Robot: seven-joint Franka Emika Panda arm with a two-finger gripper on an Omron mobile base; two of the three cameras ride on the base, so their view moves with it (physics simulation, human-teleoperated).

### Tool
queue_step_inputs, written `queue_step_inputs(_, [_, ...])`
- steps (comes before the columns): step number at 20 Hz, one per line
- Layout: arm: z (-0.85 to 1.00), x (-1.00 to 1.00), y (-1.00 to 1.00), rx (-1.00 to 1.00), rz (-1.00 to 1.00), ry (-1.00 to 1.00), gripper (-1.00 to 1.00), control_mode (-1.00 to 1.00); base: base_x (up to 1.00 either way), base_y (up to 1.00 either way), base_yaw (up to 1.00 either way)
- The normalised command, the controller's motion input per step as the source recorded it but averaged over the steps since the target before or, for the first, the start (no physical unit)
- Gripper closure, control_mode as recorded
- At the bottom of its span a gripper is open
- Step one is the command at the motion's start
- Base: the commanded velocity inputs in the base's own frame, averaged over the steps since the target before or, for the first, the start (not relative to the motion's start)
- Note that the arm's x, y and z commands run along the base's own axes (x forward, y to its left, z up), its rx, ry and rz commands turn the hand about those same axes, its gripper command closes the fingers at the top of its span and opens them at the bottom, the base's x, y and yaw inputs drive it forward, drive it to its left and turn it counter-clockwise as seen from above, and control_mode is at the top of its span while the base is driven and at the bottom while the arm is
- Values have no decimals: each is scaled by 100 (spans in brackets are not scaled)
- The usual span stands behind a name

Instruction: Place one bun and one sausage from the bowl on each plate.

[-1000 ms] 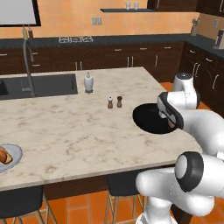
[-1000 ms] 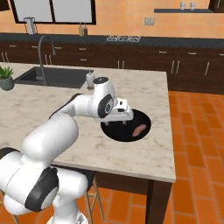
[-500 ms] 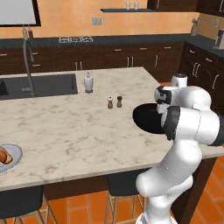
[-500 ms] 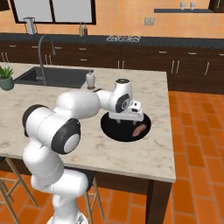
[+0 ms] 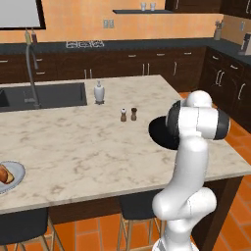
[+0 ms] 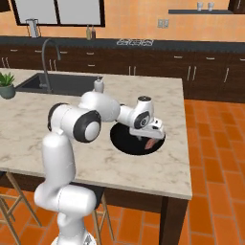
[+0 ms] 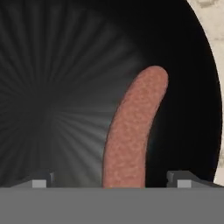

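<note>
The sausage [image 7: 133, 131] lies inside the black bowl [image 7: 52, 87], a curved brown piece running from about 6 o'clock up toward 1 o'clock in the hand view, and it rests in the right half of the dish. The tool [image 7: 109, 179] hangs just above it, released and spread wide, one fingertip on each side of the sausage's lower end. In the right base view the tool [image 6: 152, 135] sits low over the bowl [image 6: 125, 142], near the bench [image 6: 95, 162] edge at 3 o'clock.

To grip well, I would descend straight, keep the sausage centred between the fingertips, and clench across its width, not along its curve. Too near the end, and it may pivot or slip. One plate [image 5: 14, 177] waits far off at 9 o'clock in the left base view.
</note>
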Motion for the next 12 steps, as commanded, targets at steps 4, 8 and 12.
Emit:
queue_step_inputs(4, [-51,47,-22,0,-3,4,-100,-100,0,0,0])
queue_step_inputs(8, [-37,25,-2,0,-1,2,-100,-100,0,0,0])
queue_step_inputs(12, [-36,11,2,0,0,2,100,-100,0,0,0])
